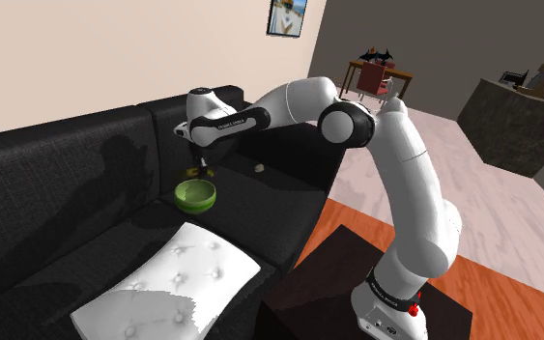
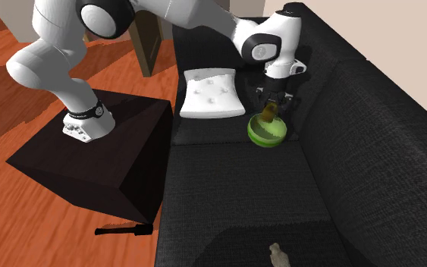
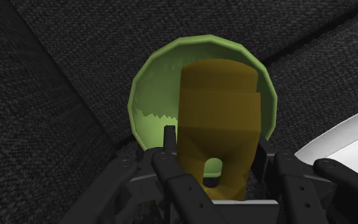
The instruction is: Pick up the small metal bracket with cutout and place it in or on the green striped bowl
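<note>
A black sofa (image 1: 57, 174) sits by a plain wall. Over its seat, the black gripper (image 1: 200, 173) squeezes a yellow-brown bracket (image 3: 219, 121) between its two fingers. The bracket has a hole near the held end. It hangs right above the green bowl (image 3: 152, 89). A white cushion (image 1: 178, 280) lies beside the bowl.

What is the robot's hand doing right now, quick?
The gripper is closed, holding the yellow-brown bracket over the green bowl.
</note>
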